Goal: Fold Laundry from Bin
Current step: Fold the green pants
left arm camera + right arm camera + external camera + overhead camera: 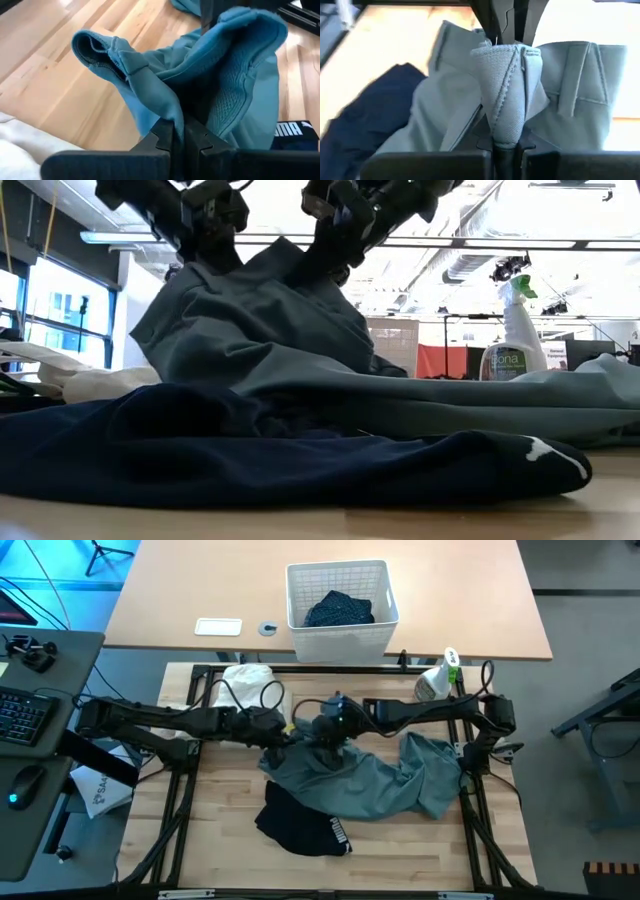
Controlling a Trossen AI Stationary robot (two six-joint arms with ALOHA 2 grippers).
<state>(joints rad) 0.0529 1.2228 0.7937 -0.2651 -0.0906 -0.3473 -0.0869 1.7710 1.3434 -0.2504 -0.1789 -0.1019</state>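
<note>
Grey-green top [375,780] lies spread across middle of wooden table [230,840], one part pulled up into a peak between both arms. Left gripper [178,136] has fingers closed tight on a fold of the top; right gripper [506,145] also clamped on a seamed edge of same garment, just beside the left one near table centre. Black piece w/ white Puma lettering [300,825] lies flat at front, partly under the top. White cloth [245,680] sits at back left. Bin [340,635] on the tan desk behind, w/ navy dotted trousers [338,610] inside. Spray bottle [437,678] at back right
</note>
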